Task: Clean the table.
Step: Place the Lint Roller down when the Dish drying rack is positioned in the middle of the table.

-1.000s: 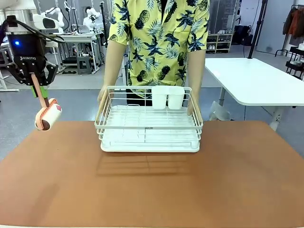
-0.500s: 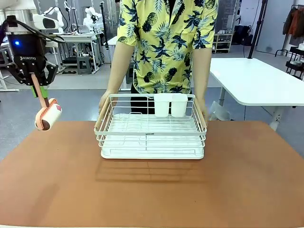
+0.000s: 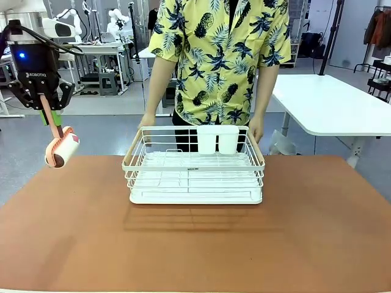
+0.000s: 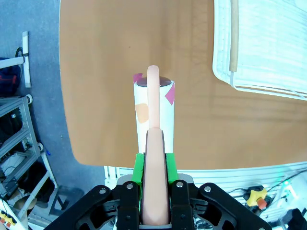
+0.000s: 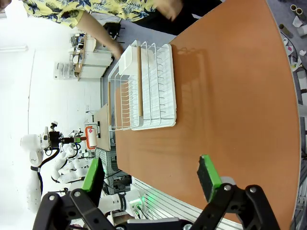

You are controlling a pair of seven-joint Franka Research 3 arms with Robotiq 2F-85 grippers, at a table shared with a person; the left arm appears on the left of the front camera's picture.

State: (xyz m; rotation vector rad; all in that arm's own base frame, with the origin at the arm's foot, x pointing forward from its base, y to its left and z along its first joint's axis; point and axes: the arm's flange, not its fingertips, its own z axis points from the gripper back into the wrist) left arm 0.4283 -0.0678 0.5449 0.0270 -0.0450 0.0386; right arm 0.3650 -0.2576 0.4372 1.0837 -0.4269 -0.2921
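Front view: left gripper (image 3: 50,116) clamped on lint roller (image 3: 62,147), raised beside the table (image 3: 195,244), likely ready for wiping; dish rack (image 3: 194,165) at far middle. Left wrist view: roller handle (image 4: 154,191) pinched between green pads. Right wrist view: right gripper (image 5: 151,179) jaws wide apart, holding nothing, above the table.

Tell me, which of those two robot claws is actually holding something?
The left end effector, at the table's left edge: its green pads are shut on the pink handle of a white lint roller. The right end effector stands open, with nothing between its pads.
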